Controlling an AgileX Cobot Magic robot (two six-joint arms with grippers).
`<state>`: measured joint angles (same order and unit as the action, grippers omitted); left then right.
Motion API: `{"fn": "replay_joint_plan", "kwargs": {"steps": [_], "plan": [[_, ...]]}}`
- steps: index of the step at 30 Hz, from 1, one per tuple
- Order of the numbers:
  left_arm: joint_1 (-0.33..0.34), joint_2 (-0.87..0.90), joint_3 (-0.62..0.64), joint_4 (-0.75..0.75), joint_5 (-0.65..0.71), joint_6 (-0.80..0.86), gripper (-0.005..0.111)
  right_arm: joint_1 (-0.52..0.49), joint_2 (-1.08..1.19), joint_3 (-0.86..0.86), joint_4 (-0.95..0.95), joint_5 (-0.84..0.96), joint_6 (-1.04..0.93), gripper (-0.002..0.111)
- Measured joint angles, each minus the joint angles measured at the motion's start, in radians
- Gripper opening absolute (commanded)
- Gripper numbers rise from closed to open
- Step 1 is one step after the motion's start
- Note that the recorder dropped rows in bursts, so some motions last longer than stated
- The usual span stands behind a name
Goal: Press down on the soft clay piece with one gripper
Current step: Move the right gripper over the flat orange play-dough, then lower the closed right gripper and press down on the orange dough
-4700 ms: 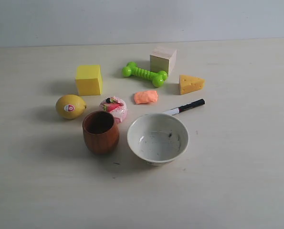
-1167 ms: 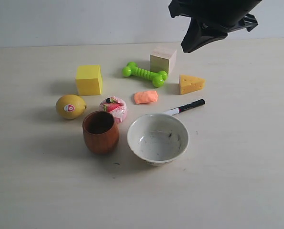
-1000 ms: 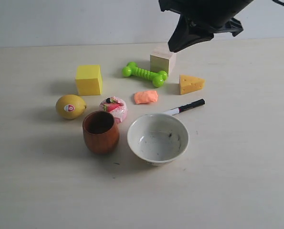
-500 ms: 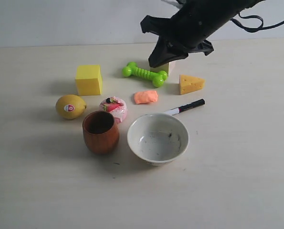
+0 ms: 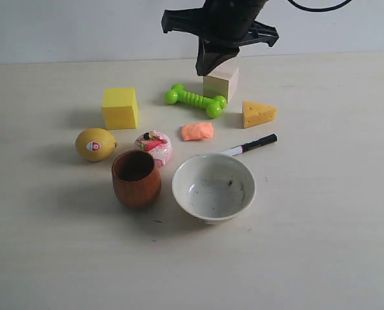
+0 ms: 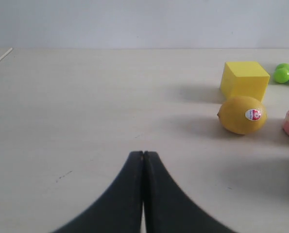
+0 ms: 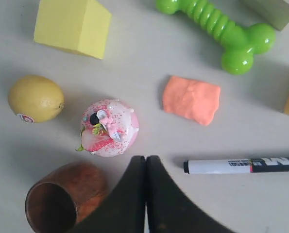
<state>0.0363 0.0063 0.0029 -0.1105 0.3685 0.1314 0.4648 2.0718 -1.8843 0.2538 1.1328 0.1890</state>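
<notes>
- since half a second ago the right gripper (image 5: 208, 66) has swung left and now hangs high over the wooden block (image 5: 222, 82) and green bone toy (image 5: 195, 100).
- soft clay piece (image 5: 197, 131) lies untouched between the bone toy and the marker (image 5: 253, 144).
- dropping straight from here would probably hit the bone or block, not the clay.
- an off-centre press could skid the lump toward the marker.
- right fingers are pressed together, empty, pointing down; the left gripper (image 6: 143, 154) is likewise closed, away from the group.
</notes>
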Motion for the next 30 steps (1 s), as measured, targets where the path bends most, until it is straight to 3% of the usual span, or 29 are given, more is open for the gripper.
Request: {"fn": "replay_joint_plan", "kwargs": {"steps": [11, 30], "plan": [[0.000, 0.000, 0.000, 0.000, 0.000, 0.000, 0.000, 0.041, 0.126, -0.057, -0.064, 0.069, 0.095, 0.000], [0.000, 0.000, 0.000, 0.000, 0.000, 0.000, 0.000, 0.060, 0.355, -0.313, -0.206, 0.087, 0.174, 0.000]]}}
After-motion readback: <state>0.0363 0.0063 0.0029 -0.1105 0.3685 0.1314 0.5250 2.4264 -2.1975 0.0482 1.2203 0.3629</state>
